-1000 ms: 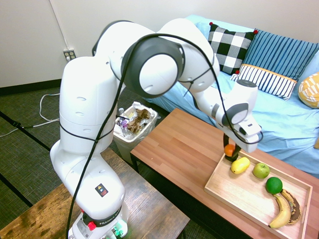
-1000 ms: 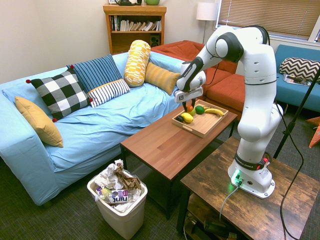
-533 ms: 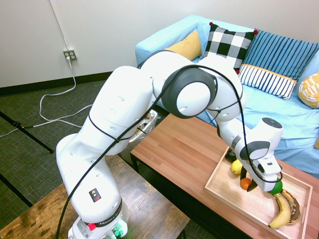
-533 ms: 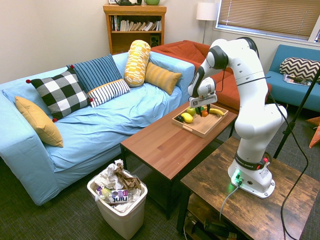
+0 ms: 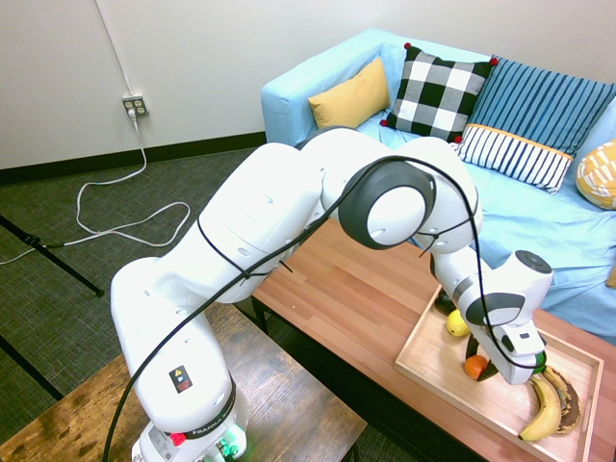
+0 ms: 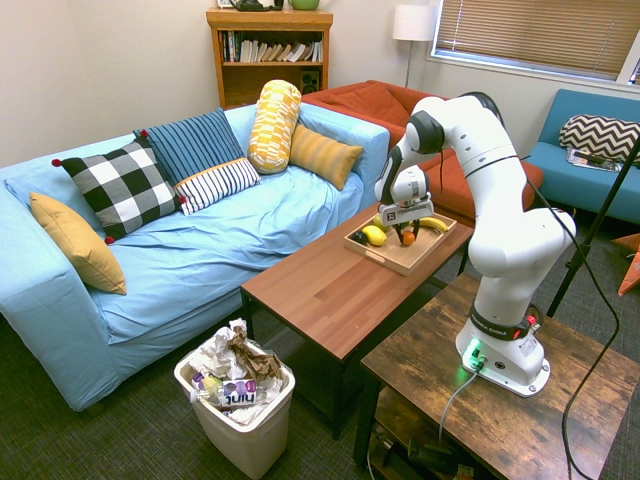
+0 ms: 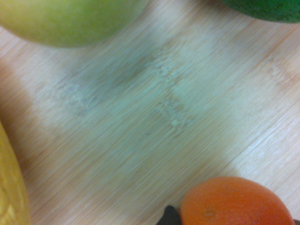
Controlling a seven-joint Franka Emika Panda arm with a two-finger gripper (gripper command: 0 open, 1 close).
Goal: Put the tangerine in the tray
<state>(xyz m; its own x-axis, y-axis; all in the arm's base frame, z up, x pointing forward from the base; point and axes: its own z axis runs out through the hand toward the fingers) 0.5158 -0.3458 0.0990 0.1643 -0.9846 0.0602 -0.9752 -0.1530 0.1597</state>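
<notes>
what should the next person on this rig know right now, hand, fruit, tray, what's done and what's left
Hand: shut on the tangerine, pointing straight down, low over the tray.
Tray: on the coffee table, already holding a lemon, green fruits and a banana.
Done: tangerine carried over the tray's bare middle.
Left: whether it touches the wood cannot be told; set it down, let go, lift away.

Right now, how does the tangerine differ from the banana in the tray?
The tangerine is small, round and bright orange; the banana is long, curved and yellow with dark patches. The tangerine is gripped by the closed end effector, low over the tray, while the banana lies free on the tray floor. The tangerine is near the tray's middle; the banana lies at one end. Both are fruit within the tray's rim.
</notes>
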